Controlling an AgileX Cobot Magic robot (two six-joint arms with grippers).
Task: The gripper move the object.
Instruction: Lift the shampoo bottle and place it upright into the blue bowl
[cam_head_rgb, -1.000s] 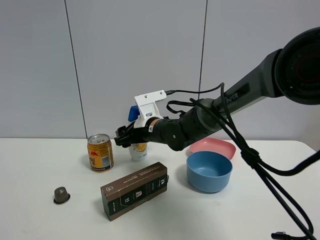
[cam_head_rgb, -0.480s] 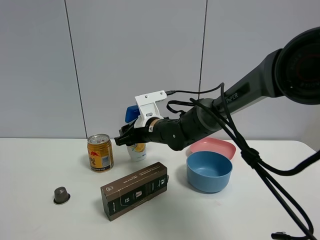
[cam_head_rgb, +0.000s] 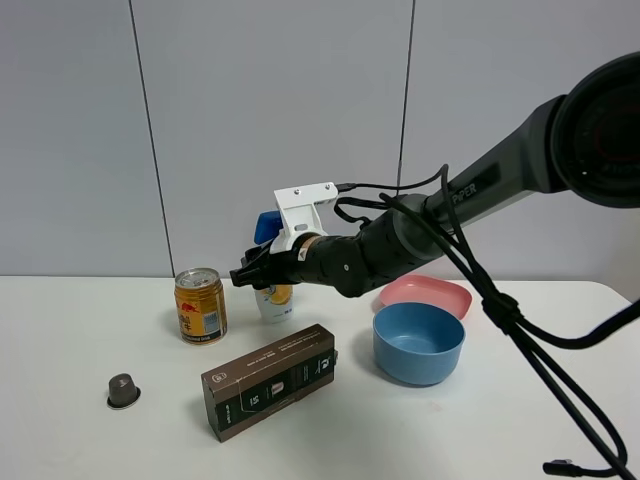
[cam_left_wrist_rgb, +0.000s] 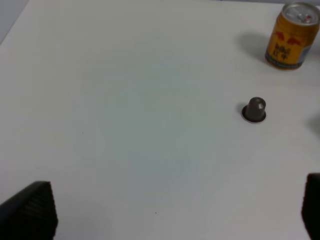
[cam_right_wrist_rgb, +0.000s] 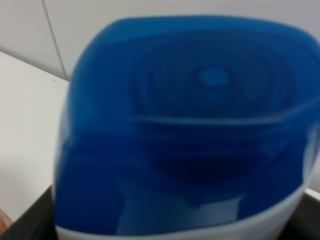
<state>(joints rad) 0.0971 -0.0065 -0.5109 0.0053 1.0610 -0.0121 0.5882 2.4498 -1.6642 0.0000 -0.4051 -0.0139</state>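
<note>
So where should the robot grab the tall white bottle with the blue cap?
The white bottle is best held round its middle, just below the blue cap, coming in level from the side. It stands upright, tall and slim, so its body fits between the jaws. The right gripper is shut on it just there.

Bright, even overhead light on the white bench, soft faint shadows beside the can and under the blue bowl, exterior view sharp, right wrist view filled by the bottle, blurred and out of focus, left wrist view mildly soft
</note>
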